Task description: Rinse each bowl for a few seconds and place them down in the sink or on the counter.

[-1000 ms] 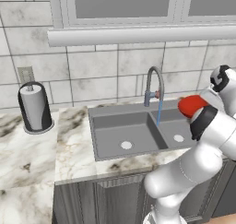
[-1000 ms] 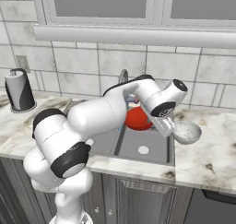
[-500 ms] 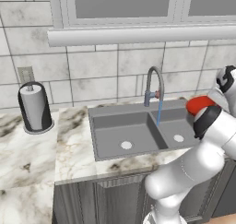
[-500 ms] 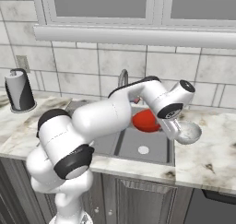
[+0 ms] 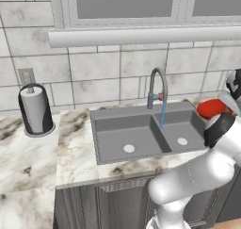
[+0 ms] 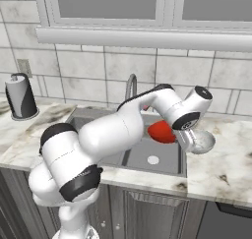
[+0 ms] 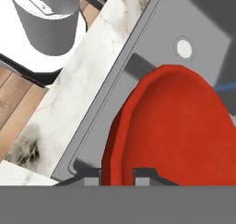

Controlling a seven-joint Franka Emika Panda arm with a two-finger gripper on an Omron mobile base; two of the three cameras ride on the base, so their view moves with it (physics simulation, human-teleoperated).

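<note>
Careful: your jaws grip the red bowl (image 7: 175,126) by its rim over the sink's (image 5: 101,129) right edge; slip, and it hits the worktop (image 6: 221,169).

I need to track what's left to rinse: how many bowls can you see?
2. The red bowl is held in the gripper over the sink's right side; the pale grey bowl sits on the counter right of the sink.

Grey tiled wall (image 5: 94,72) beneath a framed window (image 5: 127,2); wall outlet (image 5: 26,76); dark wood-grain cabinets (image 5: 94,207).
</note>
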